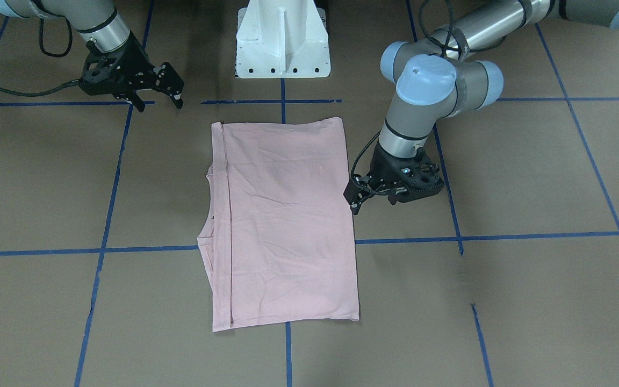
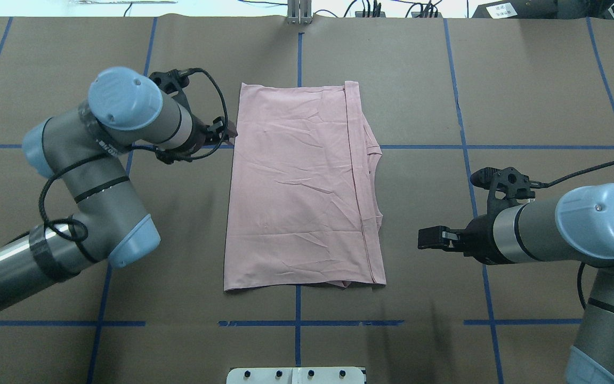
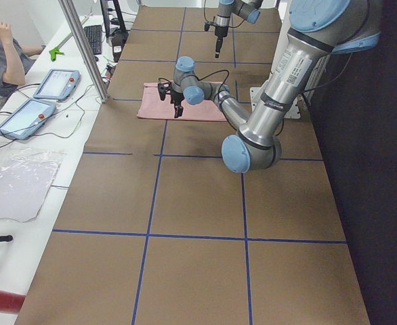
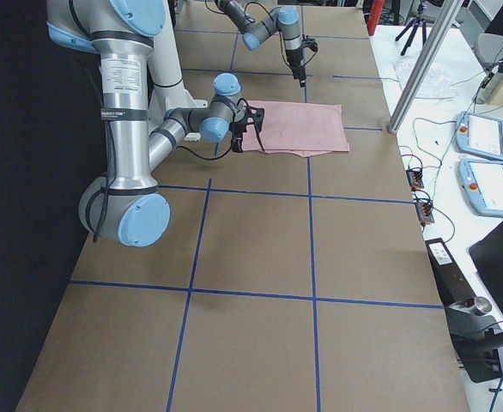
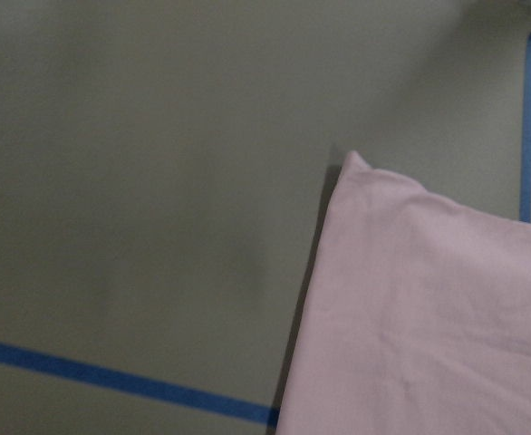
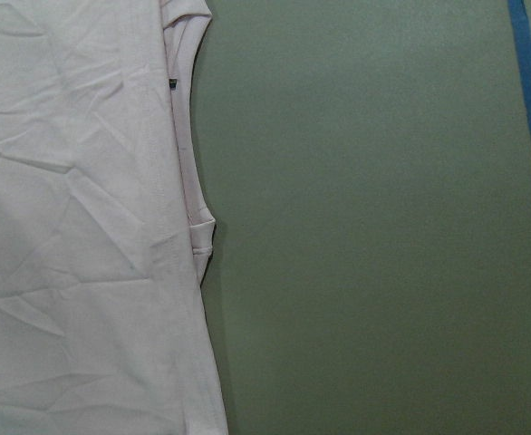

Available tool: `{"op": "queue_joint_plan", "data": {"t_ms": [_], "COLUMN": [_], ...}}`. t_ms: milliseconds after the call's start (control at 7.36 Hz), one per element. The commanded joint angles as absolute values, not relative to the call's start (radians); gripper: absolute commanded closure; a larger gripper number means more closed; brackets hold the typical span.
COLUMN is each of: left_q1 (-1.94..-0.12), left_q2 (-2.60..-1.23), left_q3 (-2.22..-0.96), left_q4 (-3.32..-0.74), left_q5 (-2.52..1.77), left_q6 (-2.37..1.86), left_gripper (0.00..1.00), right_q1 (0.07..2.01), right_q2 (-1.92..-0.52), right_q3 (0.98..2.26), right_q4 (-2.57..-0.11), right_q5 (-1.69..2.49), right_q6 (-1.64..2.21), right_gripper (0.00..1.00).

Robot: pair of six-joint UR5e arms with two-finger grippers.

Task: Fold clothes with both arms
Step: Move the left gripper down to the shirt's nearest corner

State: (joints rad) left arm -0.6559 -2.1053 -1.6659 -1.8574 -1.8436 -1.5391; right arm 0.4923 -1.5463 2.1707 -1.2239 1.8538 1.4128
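Shirt [image 2: 296,186] lies flat mid-frame in the overhead view, folded to a rectangle. It looks light and limp, likely to sag, so pinch every layer at the corners. The left gripper [image 2: 227,129] is at its left edge; its jaws are wide open. The right gripper [image 1: 159,98], upper left in the front view, is spread and empty.

The T-shirt [image 2: 296,186] lay flat at the middle of the table [image 2: 445,80], straight ahead of the base pedestal [image 2: 296,376], its long sides running away from the robot. The left gripper [image 2: 228,130] stood just beside the shirt's left edge, toward the far end. The right gripper [image 2: 424,237] stood apart from the shirt's right edge, toward the near end.
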Motion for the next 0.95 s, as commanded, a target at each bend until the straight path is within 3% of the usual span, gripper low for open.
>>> {"op": "queue_joint_plan", "data": {"t_ms": [0,815], "left_q1": [-0.505,-0.371], "left_q2": [-2.039,-2.042], "left_q3": [-1.744,-1.793], "left_q4": [-1.81,-1.73], "left_q5": [-1.785,-1.761], "left_q6": [-1.772,-1.875], "left_gripper": [0.03,0.03], "right_q1": [0.492,0.492], "right_q2": [-1.546,-1.546], "right_q3": [2.171,2.171], "right_q4": [-1.224,-1.224], "right_q5": [1.844,1.838], "right_q6": [1.413,1.413], "right_gripper": [0.0,0.0]}}
